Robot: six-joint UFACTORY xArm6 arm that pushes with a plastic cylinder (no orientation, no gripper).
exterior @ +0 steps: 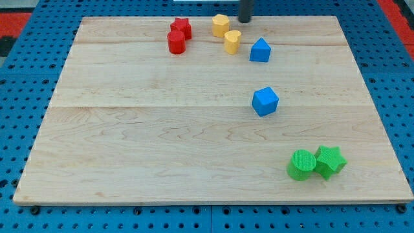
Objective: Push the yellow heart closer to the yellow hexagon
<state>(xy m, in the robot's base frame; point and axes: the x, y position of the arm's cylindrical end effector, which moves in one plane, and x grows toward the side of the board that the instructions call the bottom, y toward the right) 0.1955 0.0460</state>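
The yellow heart (232,41) sits near the view's top, just left of centre-right. The yellow hexagon (221,25) is right beside it, up and to the left; the two are nearly touching. My tip (245,21) comes down from the view's top edge and rests on the board, a short way right of the hexagon and up-right of the heart. It touches neither block.
A red star (182,27) and a red cylinder (176,43) sit together left of the yellow blocks. A blue triangular block (260,50) lies right of the heart, and a blue cube (265,101) lies below it. A green cylinder (301,164) and a green star (330,161) are at the bottom right.
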